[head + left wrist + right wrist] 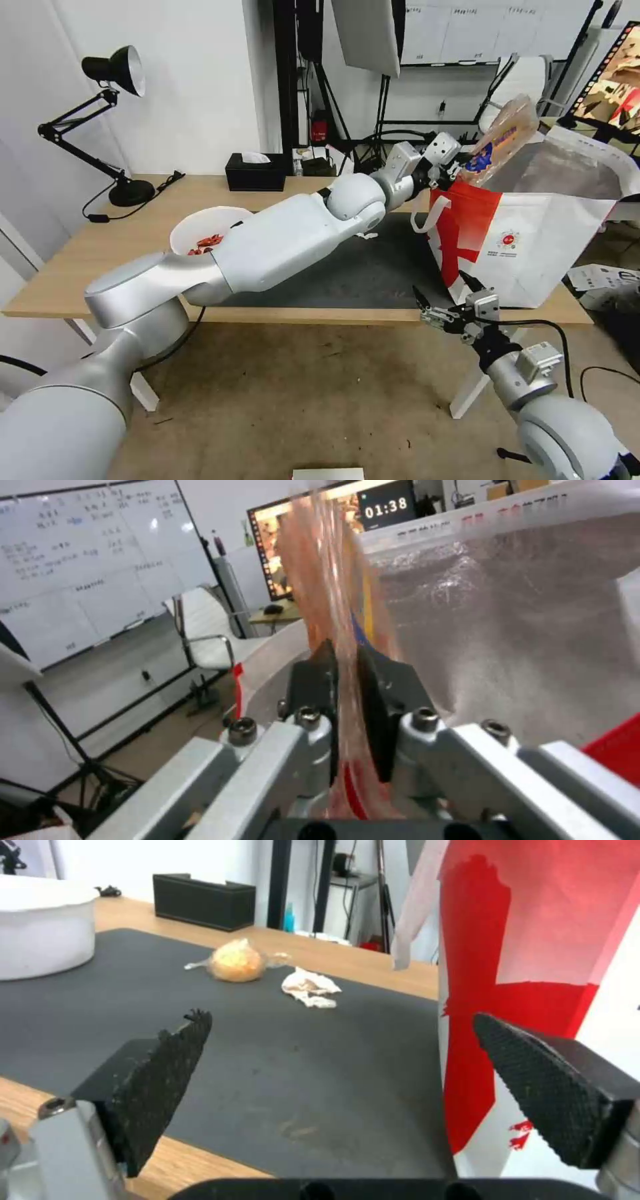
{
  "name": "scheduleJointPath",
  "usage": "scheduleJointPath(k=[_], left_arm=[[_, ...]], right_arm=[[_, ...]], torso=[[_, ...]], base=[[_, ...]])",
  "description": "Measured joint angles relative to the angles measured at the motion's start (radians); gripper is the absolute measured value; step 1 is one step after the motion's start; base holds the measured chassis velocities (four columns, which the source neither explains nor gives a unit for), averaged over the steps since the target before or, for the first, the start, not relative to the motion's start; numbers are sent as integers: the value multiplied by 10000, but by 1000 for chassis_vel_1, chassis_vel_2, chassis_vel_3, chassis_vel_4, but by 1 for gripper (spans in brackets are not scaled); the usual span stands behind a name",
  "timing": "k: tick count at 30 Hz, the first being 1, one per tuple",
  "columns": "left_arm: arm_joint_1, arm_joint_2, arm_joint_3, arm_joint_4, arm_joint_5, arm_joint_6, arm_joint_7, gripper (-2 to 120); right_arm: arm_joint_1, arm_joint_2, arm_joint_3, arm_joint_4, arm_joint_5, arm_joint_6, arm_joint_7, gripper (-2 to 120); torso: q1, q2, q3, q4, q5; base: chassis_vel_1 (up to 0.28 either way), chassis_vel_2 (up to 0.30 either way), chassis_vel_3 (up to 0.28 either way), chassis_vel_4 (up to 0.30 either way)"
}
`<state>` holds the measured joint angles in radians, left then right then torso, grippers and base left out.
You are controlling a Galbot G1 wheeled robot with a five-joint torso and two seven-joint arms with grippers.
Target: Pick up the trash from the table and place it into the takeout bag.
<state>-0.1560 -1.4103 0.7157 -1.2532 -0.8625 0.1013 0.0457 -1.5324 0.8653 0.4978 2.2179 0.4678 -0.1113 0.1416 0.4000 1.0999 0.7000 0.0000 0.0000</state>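
Observation:
My left arm reaches across the table (100, 247) to the red-and-white takeout bag (533, 247). The left gripper (455, 171) is shut on the edge of the clear plastic packet (508, 130), which stands tilted over the bag's open top. In the left wrist view the fingers (383, 690) pinch the packet (327, 580) in front of the foil lining (520, 630). My right gripper (443, 303) hangs open at the table's front edge, beside the bag's (527, 965) lower corner. On the mat (267, 1050) lie the knotted bag (235, 962) and the crumpled tissue (310, 987). The white bowl (200, 230) of red shells stands left, partly behind my arm.
A black tissue box (255, 172) stands at the table's back edge, and a black desk lamp (113, 120) at the back left. Light stands, cables and a chair crowd the room behind the bag. Bare floor lies in front of the table.

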Motion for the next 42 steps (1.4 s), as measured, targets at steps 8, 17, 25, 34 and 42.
scheduleJointPath(k=[8,17,25,34,42], left_arm=[[140,67,-315,-168,-790,170,-209,47],[716,1128,-920,-1546,-1315,-152,-1088,77],[2952,3662,-1944,-4337,-428,-430,-1382,99],[8585,5043,-6287,-7051,1635,-482,-959,100],[14167,4169,-9505,-8334,4469,-1596,-632,100]], right_arm=[[318,-1,-123,-141,222,-7,0,100],[442,19,-144,-16,268,100,37,100],[111,165,136,282,448,953,180,100],[-560,137,828,736,477,1155,257,100],[-1447,435,1141,1000,201,1576,235,100]], torso=[[0,1,0,0,0],[0,1,0,0,-2],[-1,2,-1,0,-6],[-2,2,-3,-1,-4],[-3,3,-3,-2,-1]], base=[[0,0,0,0],[0,0,0,0],[0,0,0,0],[0,0,0,0],[0,0,0,0]])
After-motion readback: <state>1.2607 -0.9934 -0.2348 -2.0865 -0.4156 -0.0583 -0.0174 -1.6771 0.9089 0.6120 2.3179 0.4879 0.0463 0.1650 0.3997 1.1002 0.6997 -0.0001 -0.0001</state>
